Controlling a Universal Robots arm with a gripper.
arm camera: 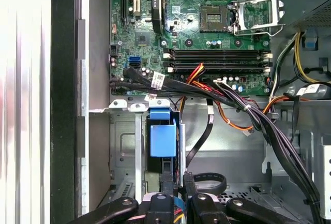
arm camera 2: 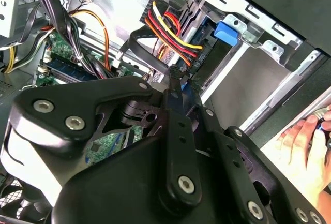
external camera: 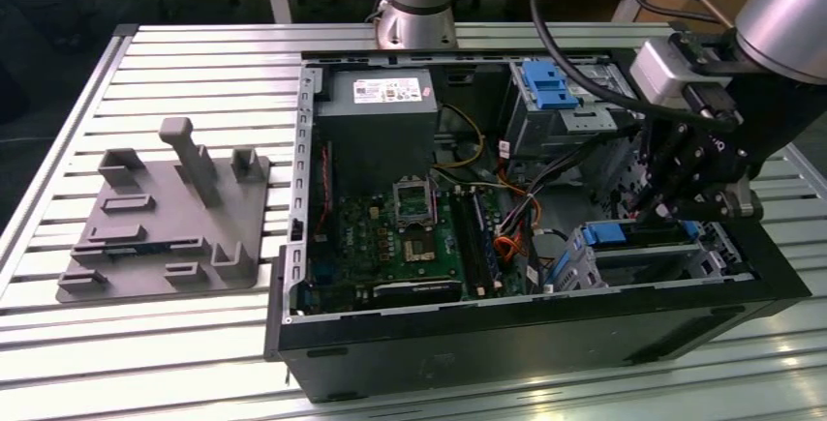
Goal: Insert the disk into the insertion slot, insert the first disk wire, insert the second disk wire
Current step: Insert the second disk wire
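Clearly the disk is already seated: its blue carrier sits inside the insertion slot, directly ahead of the pincer in the first wrist view. We judge the step in hand to be one of the wires.

The pincer's fingers are drawn narrow, and in the second wrist view they seem to pinch a black plug at their tips, though we cannot be sure how firm that hold is. A bundle of red, yellow and black wires arches just beyond the tips, toward the disk's end.

To do this well, we would keep the plug square to the disk's socket and push straight along the fingers' line. A tilted entry is likely to jam or bend the contacts. We would also keep the grip tight, since a thin plug can pivot between the pads. The loose black cables beside the pincer may snag an arm link, so the approach should be slow.

A person's hand rests outside the case, to the pincer's side.
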